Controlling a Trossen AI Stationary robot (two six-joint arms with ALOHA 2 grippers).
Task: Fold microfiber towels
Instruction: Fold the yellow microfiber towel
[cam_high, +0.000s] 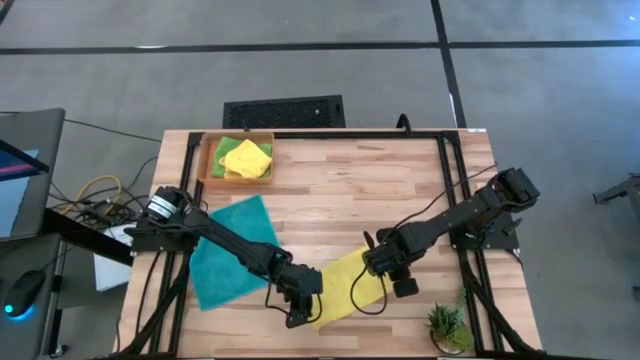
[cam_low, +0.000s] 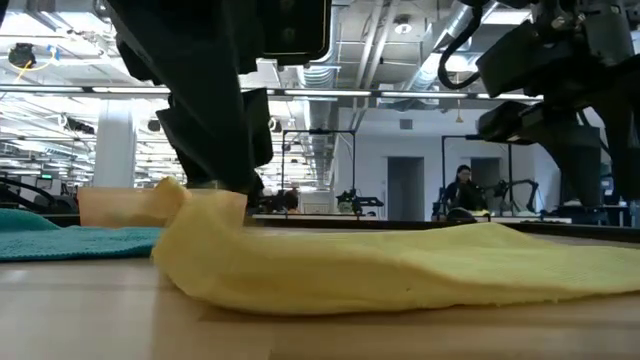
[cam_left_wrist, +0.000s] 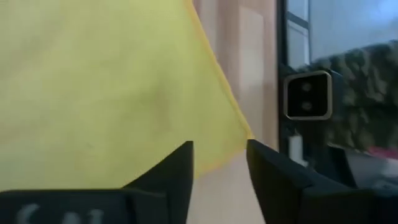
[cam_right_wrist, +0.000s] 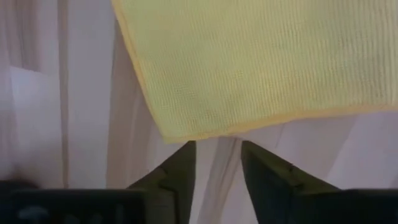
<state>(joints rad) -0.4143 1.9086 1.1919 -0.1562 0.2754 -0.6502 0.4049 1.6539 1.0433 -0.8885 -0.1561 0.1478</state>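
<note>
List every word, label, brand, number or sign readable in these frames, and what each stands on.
None can be read.
Left end effector housing: pale marks, too blurred to read.
Yellow microfiber towel, teal microfiber towel, flat orange rectangular tray: no text visible.

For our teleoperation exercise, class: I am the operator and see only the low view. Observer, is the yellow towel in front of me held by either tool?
Observer: No. The left tool stands open, with the yellow towel lying just beyond its fingertips.
Operator: And the right?
Observer: The right tool is open too, nothing between its fingers.
Operator: Any towels I cannot see?
Observer: The tray at the far left corner holds a second yellow towel on a lime towel.
</note>
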